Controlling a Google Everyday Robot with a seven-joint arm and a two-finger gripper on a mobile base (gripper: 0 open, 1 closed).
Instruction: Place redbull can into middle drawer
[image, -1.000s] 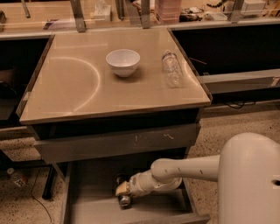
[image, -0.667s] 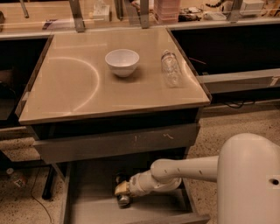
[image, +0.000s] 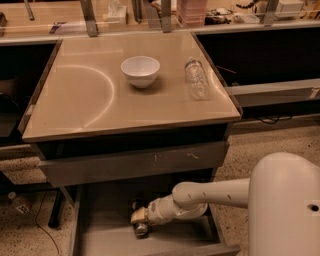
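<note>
Pulled-out middle drawer (image: 105, 242) below the table. Gripper (image: 139, 216) low inside it, can (image: 141, 229) just under it, by the drawer floor. Clamped or released: cannot tell. Step: placing. Next: withdraw upward without nudging it.

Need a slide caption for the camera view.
Robot gripper inside the open grey metal middle drawer, at the slim silvery redbull can.
</note>
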